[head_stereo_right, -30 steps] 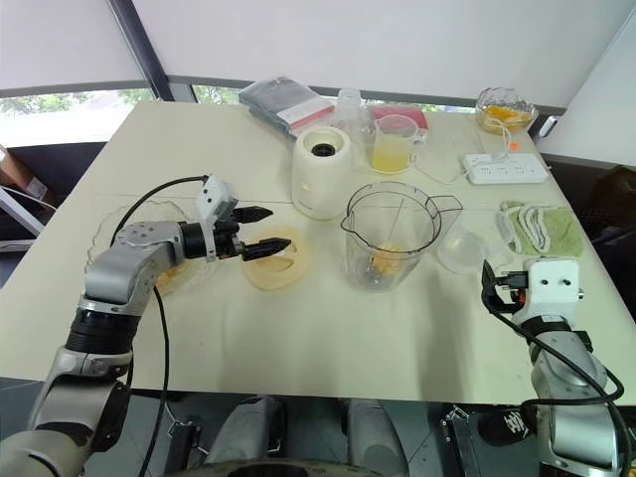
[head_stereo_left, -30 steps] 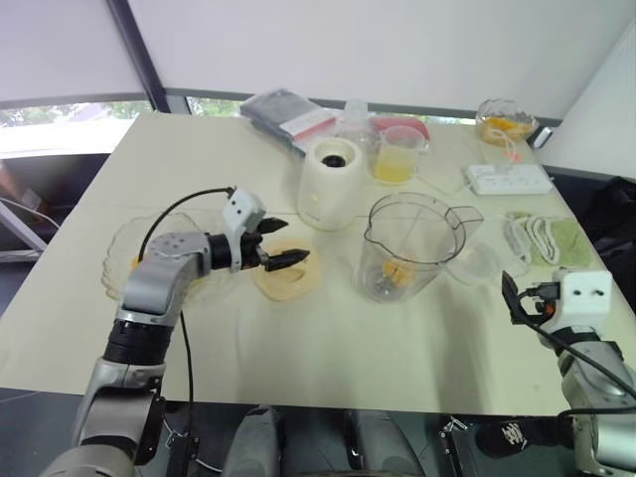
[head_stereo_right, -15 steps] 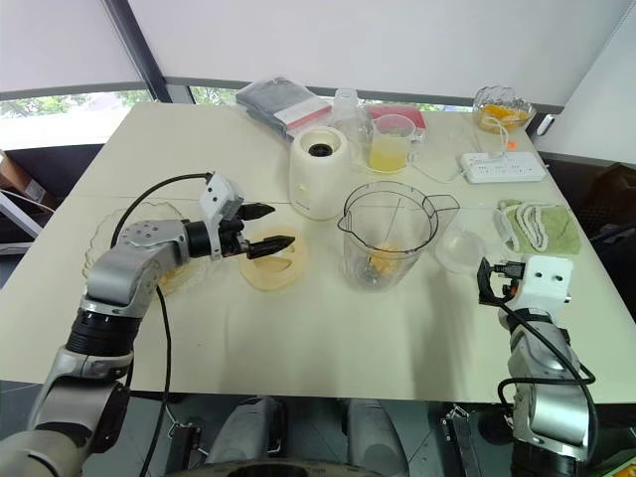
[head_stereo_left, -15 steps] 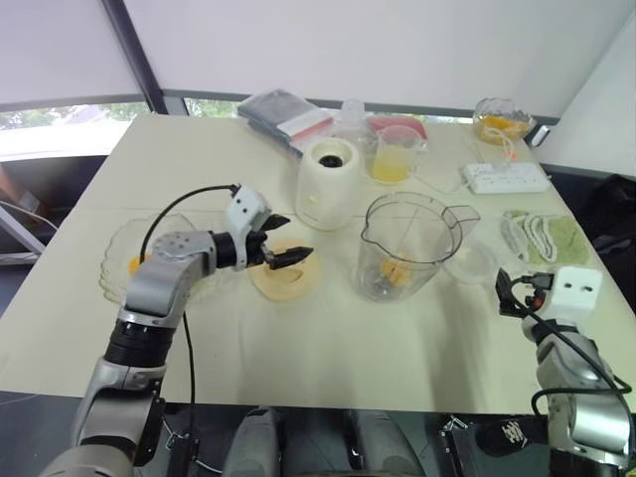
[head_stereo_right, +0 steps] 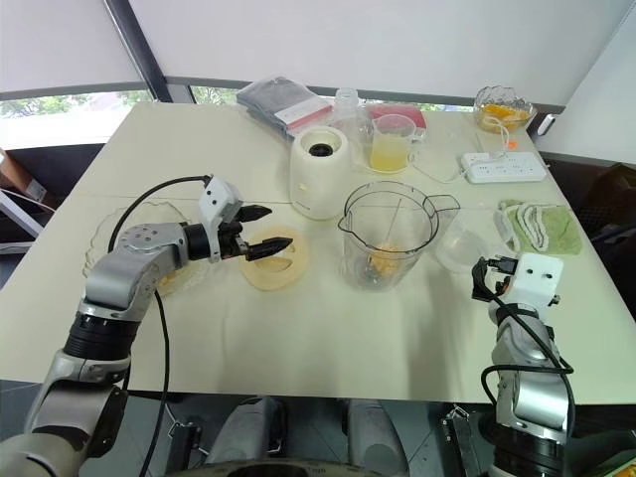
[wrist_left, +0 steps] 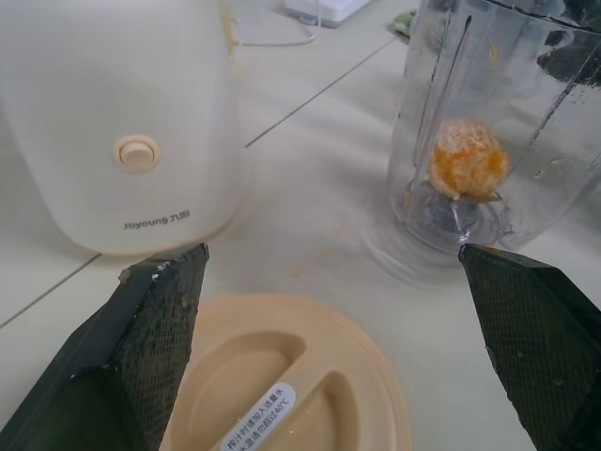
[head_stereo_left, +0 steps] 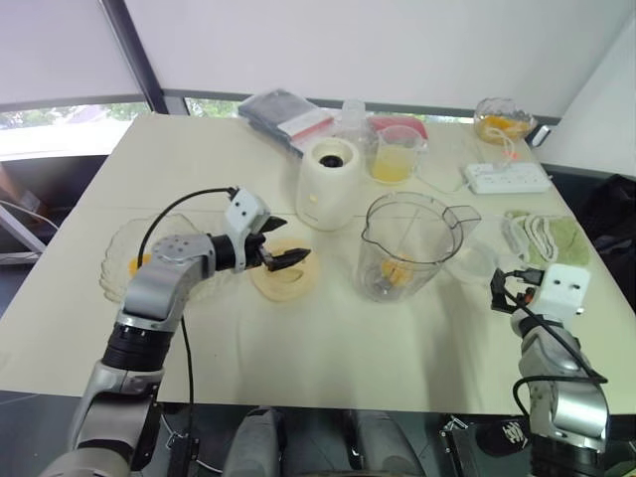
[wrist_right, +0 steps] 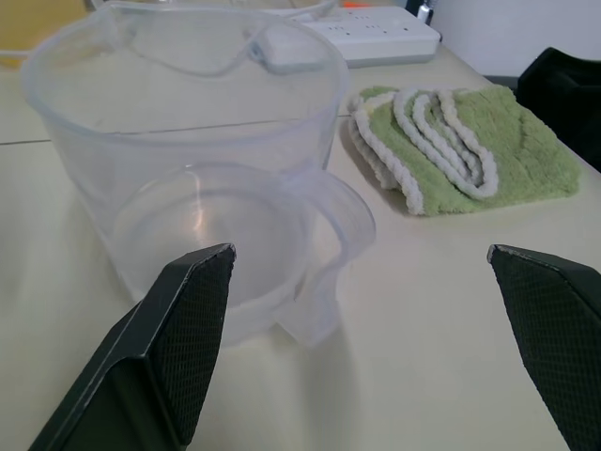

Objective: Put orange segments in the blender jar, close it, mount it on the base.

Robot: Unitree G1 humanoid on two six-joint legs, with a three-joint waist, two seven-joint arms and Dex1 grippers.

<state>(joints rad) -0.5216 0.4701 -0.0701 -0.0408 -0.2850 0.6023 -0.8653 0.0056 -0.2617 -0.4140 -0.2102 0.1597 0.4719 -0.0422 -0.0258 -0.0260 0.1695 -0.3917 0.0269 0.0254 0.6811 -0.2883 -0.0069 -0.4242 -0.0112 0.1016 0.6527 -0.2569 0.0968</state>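
Note:
The clear blender jar [head_stereo_left: 412,243] stands lidless in the middle of the table, with an orange segment [wrist_left: 468,169] at its bottom. Its white base [head_stereo_left: 330,184] stands just behind and to the left. The peach lid [head_stereo_left: 285,275] lies flat on the table left of the jar. My left gripper [head_stereo_left: 290,240] hovers open just over the lid, empty. A glass plate [head_stereo_left: 117,256] at the left holds an orange piece [head_stereo_left: 134,263]. My right gripper [head_stereo_left: 502,291] is open near the table's right edge, facing a small clear cup [wrist_right: 225,235].
A measuring cup of juice [head_stereo_left: 396,154], a grey bag [head_stereo_left: 288,114] and a bowl of orange pieces [head_stereo_left: 502,121] stand at the back. A power strip [head_stereo_left: 509,179] and a green cloth [head_stereo_left: 552,238] lie to the right of the jar.
My right gripper has shifted a little left and toward the small clear cup. The left gripper stays open over the lid, hardly moved.

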